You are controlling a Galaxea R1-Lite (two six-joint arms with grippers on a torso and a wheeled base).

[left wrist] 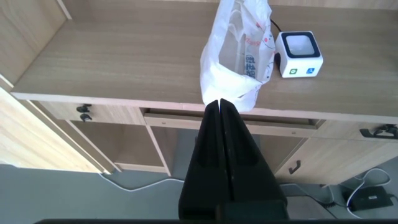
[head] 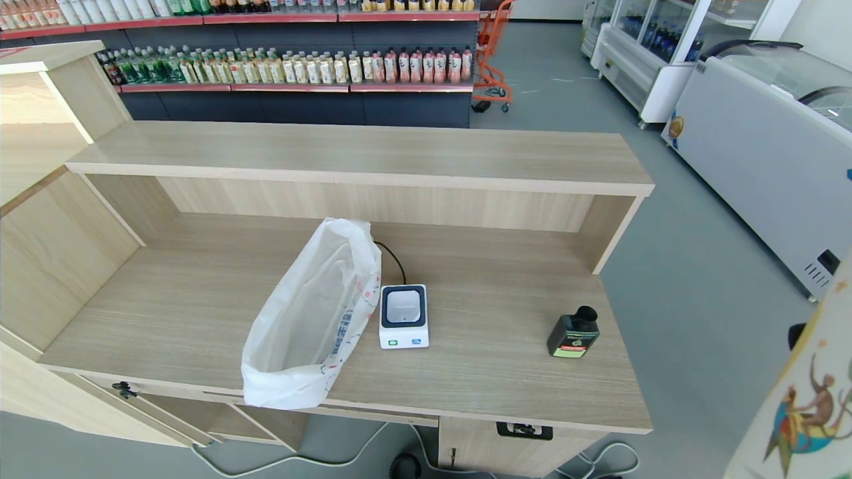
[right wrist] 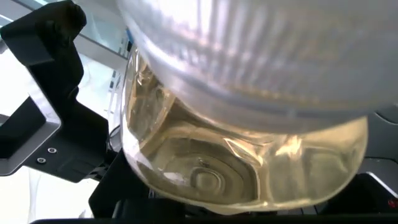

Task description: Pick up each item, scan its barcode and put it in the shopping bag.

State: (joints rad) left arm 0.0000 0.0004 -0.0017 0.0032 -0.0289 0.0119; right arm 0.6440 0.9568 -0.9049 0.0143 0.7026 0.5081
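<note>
Checkout task at an early stage. The right gripper (right wrist: 205,168) is clamped on a clear ribbed plastic bottle of pale yellow liquid (right wrist: 249,124), with black fingers (right wrist: 56,118) pressed against its sides. This is probably the pale printed shape (head: 805,399) at the near right, off the end of the pale wooden counter (head: 200,299).

The left gripper (left wrist: 221,102) hangs in front of the counter's near edge, above the level of the counter top, with its fingers pressed together and nothing between them.

The white plastic shopping bag (head: 313,313) lies open on the counter with its mouth facing up. Nothing can be made out inside it. The white box scanner with a dark glass top (head: 403,316) sits just beside the bag, on its right.

A dark green bottle with a black cap (head: 574,332) stands upright near the counter's right end, well apart from the scanner.

Judged progress:
- One item is lifted but not yet over the scanner.
- A second item is waiting on the counter.
- Nothing is bagged.
- What is left is scanning and bagging both items.
</note>
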